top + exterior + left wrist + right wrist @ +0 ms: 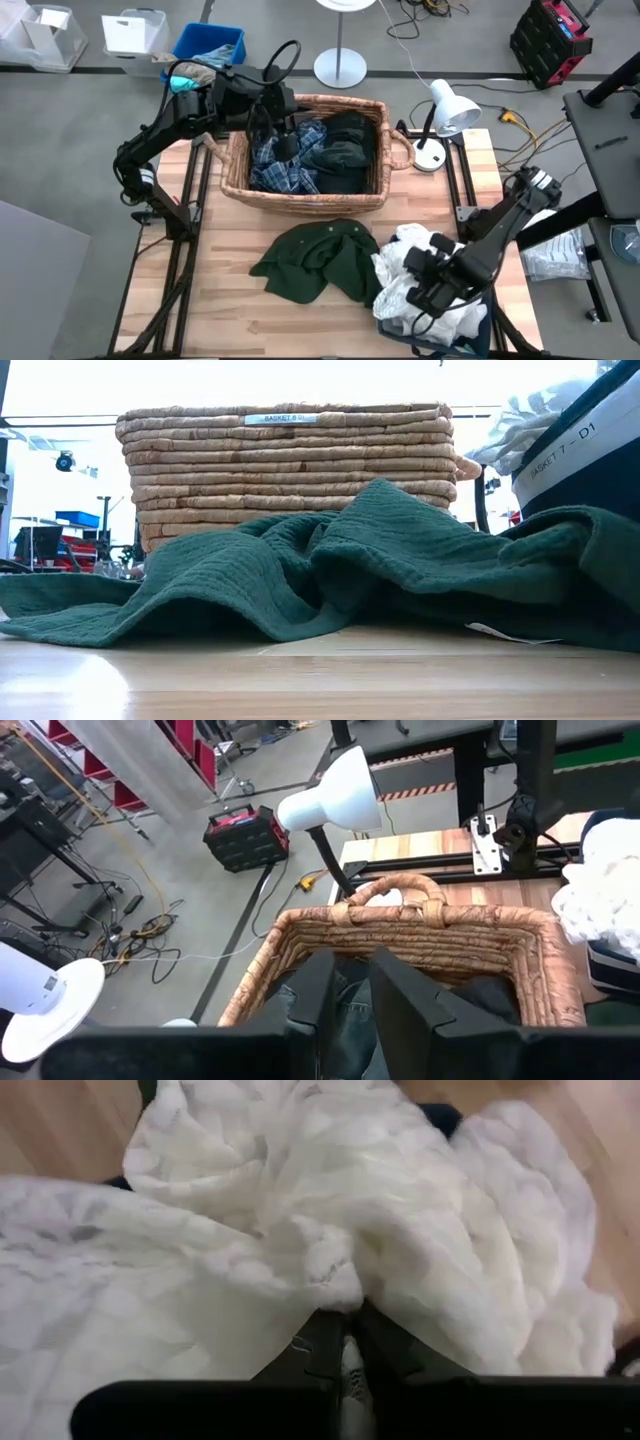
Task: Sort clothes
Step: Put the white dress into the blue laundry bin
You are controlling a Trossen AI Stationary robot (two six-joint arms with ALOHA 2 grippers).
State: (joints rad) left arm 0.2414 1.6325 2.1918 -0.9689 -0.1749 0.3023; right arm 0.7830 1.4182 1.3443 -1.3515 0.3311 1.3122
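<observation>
Grey workshop flooring is surrounding a pale wooden desk, with a red and black toolbox, clear and blue bins and loose cables lying beyond it. Sitting at the desk's far side is a large wicker basket, carrying a white tag reading "BASKET 6" in the low view; navy plaid and dark garments are lying inside it. A dark green garment is sprawling on the desk in front of the basket. Beside it, at the near right corner, a dark bin marked "BASKET 7 - D1" is holding a heap of white clothes. A white desk lamp is standing just right of the wicker basket. The left hand is hanging over the basket's plaid garment with its fingers narrowly parted and, as far as the wrist view shows, gripping nothing. The right hand is pressing into the white heap, its fingers pinching a fold of white cloth.
</observation>
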